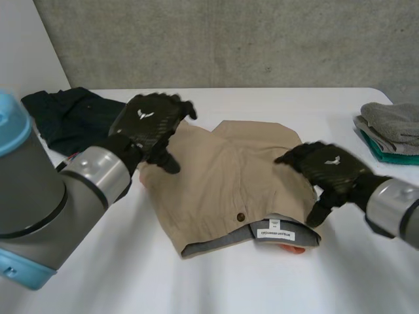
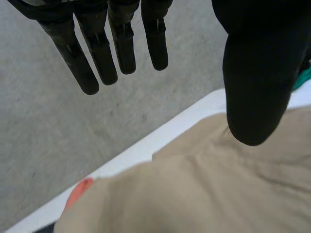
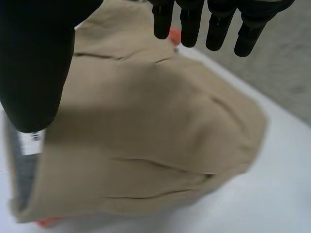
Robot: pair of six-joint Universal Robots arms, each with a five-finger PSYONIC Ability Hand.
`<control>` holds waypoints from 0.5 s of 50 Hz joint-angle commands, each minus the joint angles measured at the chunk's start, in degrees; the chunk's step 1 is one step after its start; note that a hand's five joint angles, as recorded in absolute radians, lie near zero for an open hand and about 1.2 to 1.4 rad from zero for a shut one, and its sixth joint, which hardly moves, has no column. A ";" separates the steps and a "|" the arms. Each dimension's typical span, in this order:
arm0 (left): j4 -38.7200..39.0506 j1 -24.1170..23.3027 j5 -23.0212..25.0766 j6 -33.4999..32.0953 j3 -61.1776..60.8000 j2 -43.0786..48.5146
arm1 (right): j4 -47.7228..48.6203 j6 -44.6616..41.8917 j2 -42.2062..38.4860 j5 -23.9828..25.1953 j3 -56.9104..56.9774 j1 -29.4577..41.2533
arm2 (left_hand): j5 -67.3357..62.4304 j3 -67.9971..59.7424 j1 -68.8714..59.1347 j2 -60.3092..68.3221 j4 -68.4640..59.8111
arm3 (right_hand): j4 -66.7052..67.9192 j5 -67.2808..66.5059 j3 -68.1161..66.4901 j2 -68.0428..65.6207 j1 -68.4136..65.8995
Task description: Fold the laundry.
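- Right hand (image 1: pixel 327 169) hangs at the near right edge of the tan garment (image 1: pixel 222 180) with its fingers straight, spread and empty. Its thumb points down beside the waistband, and I cannot tell whether it touches the cloth. It seems placed to take that edge for a fold.
- Mid-table (image 1: pixel 196 281), the tan garment lies spread out, roughly flat. Its waistband is nearest, showing grey lining, a white label (image 1: pixel 275 233) and a dark button (image 1: pixel 241 216). Something orange (image 1: pixel 292 248) peeks from beneath it.
- Left hand (image 1: pixel 149 121) hovers over the garment's far left edge, fingers loose, grasping nothing. It is likely poised to flatten or lift that side.
- Farthest back, a dark garment (image 1: pixel 65 118) lies crumpled on the left. Stacked grey and teal cloths (image 1: pixel 393 131) sit on the right, probably already finished.
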State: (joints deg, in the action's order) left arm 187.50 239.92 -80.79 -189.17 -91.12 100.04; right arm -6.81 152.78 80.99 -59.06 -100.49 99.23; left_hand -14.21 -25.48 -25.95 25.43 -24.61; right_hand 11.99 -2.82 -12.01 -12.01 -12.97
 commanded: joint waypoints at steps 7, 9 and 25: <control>9.11 6.61 0.54 -0.14 -6.79 0.77 | 8.99 0.58 -13.58 -15.81 6.09 10.72 | -2.15 -0.88 -0.42 0.93 -1.75 | 67.69 -66.86 -67.67 -67.67 -66.71; 9.20 6.70 0.54 -0.14 -6.53 0.77 | 10.93 0.76 -13.49 -16.17 6.18 10.63 | -2.15 -0.88 -0.42 0.93 -1.75 | 68.01 -67.18 -67.99 -67.99 -67.03; 9.20 7.75 0.63 -0.06 -6.17 -0.11 | 11.38 5.86 9.19 -13.98 14.70 -11.67 | -2.99 -1.72 -1.26 1.77 -2.59 | 68.01 -67.18 -67.99 -67.99 -67.03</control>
State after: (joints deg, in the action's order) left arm 196.78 247.82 -80.22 -189.23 -97.02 100.07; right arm 8.80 158.17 89.45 -74.57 -89.93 100.29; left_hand -14.21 -25.48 -25.95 25.43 -24.61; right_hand 68.42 -58.28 -67.86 -67.38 -64.34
